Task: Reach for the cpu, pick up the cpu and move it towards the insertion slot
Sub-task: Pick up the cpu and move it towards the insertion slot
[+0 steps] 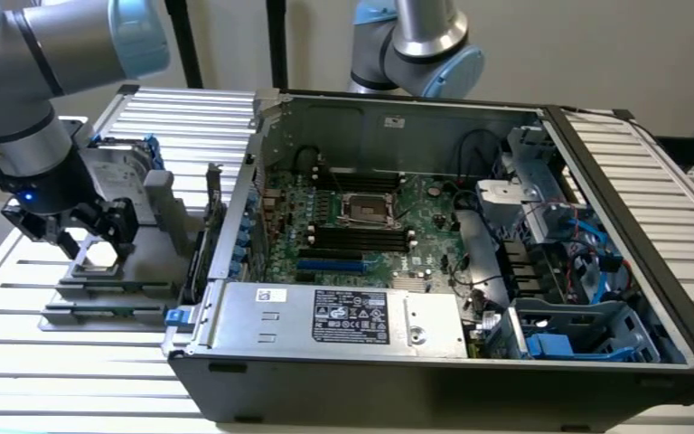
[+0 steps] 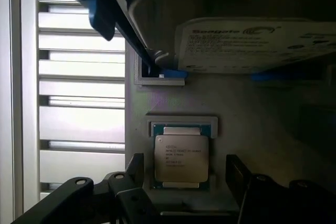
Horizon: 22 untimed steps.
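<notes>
— One slatted metal worktop [image 1: 33,371] under everything?
— Yes. Bearing an open computer case [image 1: 444,398] towards the exterior view's right, green board [image 1: 426,203] showing inside.
— Next in size?
— Grey robot arm [image 1: 22,136] at the exterior view's left, bent down over a grey fixture [image 1: 94,303] just beside the case.
— Standing on that fixture?
— Upright hard drive [image 2: 252,45] with blue edges and a white label, close behind the arm's end.
— And the tool [image 2: 184,174] itself?
— Black fingers [image 2: 237,174] spread apart, one either side of the cpu [image 2: 181,158], a gap visible on both sides, gripping nothing.
— Where exactly, that chip?
— Lying flat in a square recess of the fixture, silvery top up, between the fingers.
— And the insertion slot [image 1: 365,210]?
— Mid-board inside the case, shiny frame round a dark centre, well apart from the tool.
</notes>
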Tool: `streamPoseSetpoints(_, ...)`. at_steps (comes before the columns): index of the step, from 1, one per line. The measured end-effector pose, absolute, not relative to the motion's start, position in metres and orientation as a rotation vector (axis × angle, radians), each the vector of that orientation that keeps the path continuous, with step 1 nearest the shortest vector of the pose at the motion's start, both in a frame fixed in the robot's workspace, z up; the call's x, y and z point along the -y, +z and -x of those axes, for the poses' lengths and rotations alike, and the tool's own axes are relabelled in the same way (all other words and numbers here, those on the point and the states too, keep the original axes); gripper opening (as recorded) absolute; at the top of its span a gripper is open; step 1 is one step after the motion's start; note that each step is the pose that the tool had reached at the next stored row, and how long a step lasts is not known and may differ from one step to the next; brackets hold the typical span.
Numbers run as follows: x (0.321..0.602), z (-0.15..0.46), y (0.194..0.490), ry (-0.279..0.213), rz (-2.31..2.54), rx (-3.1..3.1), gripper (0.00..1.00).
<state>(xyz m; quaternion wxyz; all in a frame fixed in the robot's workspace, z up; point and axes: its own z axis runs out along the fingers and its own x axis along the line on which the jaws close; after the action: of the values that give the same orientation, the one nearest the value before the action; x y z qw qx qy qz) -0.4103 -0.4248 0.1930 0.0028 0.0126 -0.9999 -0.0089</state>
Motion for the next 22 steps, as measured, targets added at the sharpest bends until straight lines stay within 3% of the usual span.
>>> streamPoseSetpoints(22,0.4205,0.4109,0.188,-0.028,-0.028,3.128,0.73)
